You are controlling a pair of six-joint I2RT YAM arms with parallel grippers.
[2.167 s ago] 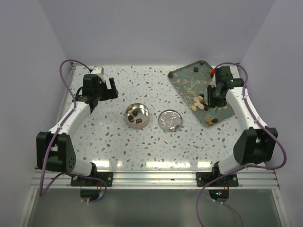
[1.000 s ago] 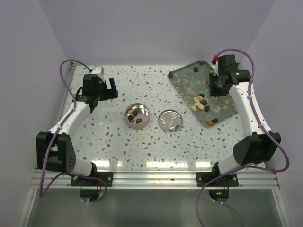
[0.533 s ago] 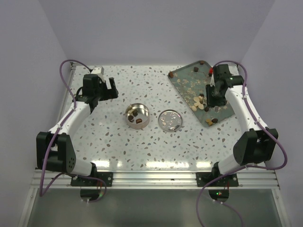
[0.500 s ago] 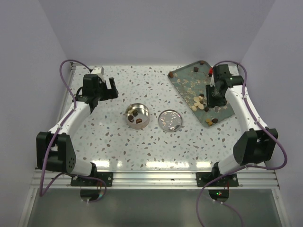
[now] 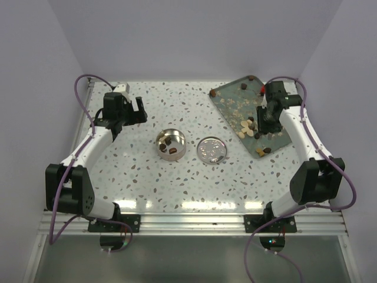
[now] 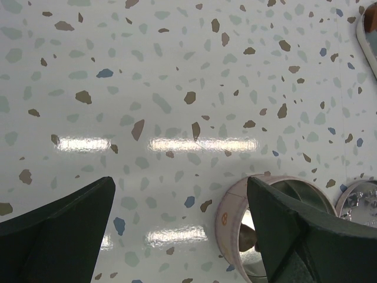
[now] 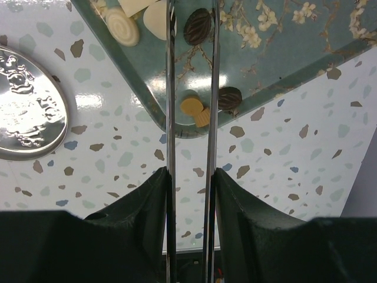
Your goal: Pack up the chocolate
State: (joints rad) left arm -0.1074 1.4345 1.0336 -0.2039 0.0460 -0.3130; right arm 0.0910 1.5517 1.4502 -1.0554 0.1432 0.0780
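The chocolate lies scattered on a teal flowered tray [image 5: 235,106]: a cluster of cream and dark lumps [image 5: 248,128] and single dark ones [image 5: 266,150]. A few dark lumps sit in the round metal tin [image 5: 171,143]. My right gripper [image 5: 267,122] hangs over the cluster with its thin metal blades a narrow gap apart. In the right wrist view, a dark lump [image 7: 197,25] lies on the tray between the blades of the right gripper [image 7: 191,12]; the blade tips run out of view. My left gripper [image 5: 139,109] is wide open and empty, left of the tin [image 6: 235,230].
The tin's lid [image 5: 212,150] lies flat just right of the tin, also in the right wrist view [image 7: 26,112]. Tan pieces [image 7: 193,108] and a dark lump [image 7: 230,97] sit at the tray's near corner. Walls close the table at the back and sides.
The right arm moved away a little and came back over the chocolate cluster, then barely shifted in the last half second. The left arm has not moved.
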